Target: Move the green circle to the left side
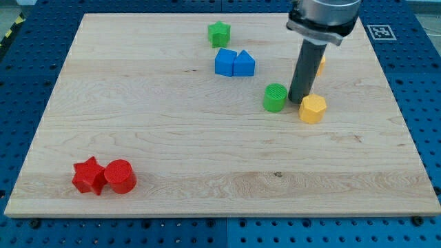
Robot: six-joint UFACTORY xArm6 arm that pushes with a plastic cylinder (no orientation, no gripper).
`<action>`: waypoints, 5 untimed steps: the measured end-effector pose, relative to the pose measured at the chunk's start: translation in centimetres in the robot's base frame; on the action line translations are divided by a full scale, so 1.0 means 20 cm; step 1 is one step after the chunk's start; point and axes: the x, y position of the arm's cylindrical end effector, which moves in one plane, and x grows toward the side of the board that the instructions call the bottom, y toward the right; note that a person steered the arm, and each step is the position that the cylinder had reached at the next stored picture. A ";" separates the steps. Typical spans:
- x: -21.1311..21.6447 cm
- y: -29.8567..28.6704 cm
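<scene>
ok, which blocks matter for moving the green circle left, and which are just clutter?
In play:
green circle
my tip, just to the view's right of the green circle

Clutter:
yellow hexagon
yellow block behind the rod, shape hidden
green star
blue cube
blue triangle
red star
red circle

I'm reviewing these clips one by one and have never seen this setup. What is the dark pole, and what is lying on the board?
The pole is a robot arm's pushing rod; it holds nothing and only slides blocks. My tip rests just right of the green circle, with the yellow block at its other side and another yellow piece partly hidden behind the rod. One camera looks down across the wooden board. Toward the top lie a green star and two touching blue blocks. Bottom left sit a red star and red circle.
</scene>
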 end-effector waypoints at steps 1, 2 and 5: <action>-0.01 -0.26; -0.07 -0.58; 0.07 -0.33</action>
